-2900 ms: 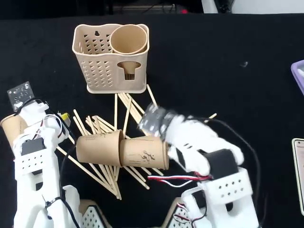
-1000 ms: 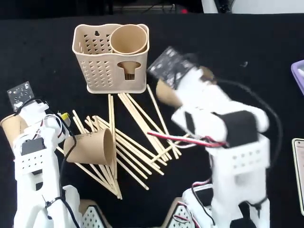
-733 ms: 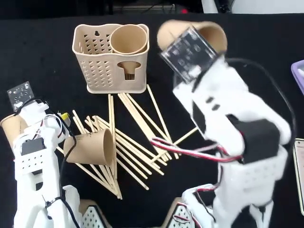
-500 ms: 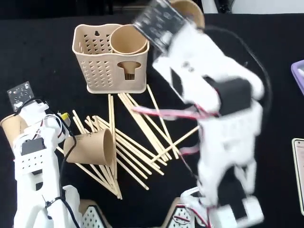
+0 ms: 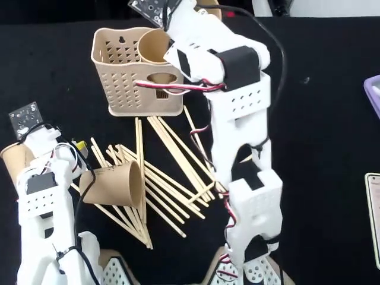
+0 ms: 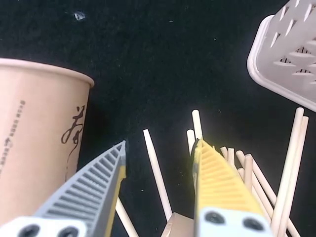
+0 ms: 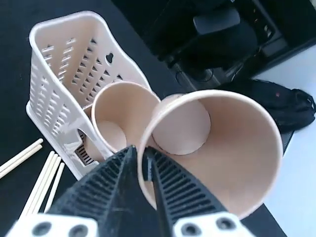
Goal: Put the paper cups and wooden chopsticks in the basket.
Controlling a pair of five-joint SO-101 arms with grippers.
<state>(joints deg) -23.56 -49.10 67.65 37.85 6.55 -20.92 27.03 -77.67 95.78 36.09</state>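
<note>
Paper cup (image 7: 217, 148) is pinched by its rim in my right claw (image 7: 140, 150), up by the basket (image 7: 59, 54) where another cup (image 7: 121, 118) sits. From above, my arm hides most of it. My left claw (image 6: 158, 148) is apart, low over chopsticks (image 6: 157, 173) on the worktop (image 6: 148, 49); a third cup (image 6: 34, 133) beside it is cut off.

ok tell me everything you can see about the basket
The basket is a cream plastic box, rectangular, with rows of slots in its walls, a small hanging hole near the back rim and a larger cutout in the front. It stands upright on the black table, open side up. One paper cup sits upright inside at one end. Wooden chopsticks lie just in front of its base.
</note>
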